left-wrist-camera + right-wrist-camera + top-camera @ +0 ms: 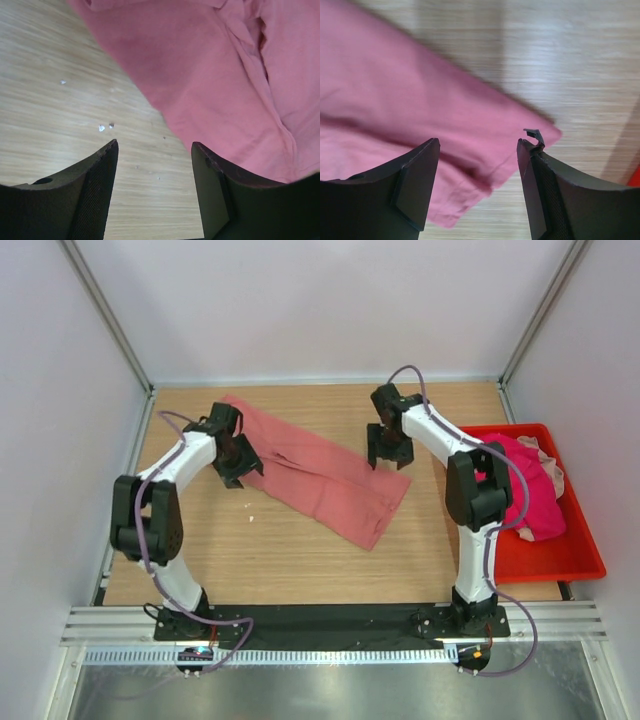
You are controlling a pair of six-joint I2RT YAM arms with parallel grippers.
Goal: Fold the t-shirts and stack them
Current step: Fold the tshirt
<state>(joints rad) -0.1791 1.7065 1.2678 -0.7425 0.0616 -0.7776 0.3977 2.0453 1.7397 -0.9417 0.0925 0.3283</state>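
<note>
Top view: a large salmon-pink pair of cloth trousers is seen laid out flat and slantwise on the light wooden table (300,560), loosely creased, judged not yet folded. The left gripper (238,465) is poised at the trousers' left edge and the right gripper (388,455) at their far right corner, presumably so that opposite sides can be taken together. A bright magenta t-shirt (535,505) and a pale pink one (548,452) are bunched in the rigid red plastic bin (570,562) at the right, kept aside for later. Left wrist view: the claw is spread wide, nothing held; bare wood with small white specks (101,128) is seen between the jaws, the cloth edge lying under the right-hand finger. Right wrist view: the claw is likewise wide and unloaded, the trousers' corner lying beneath the gap, well placed for a pinch
</note>
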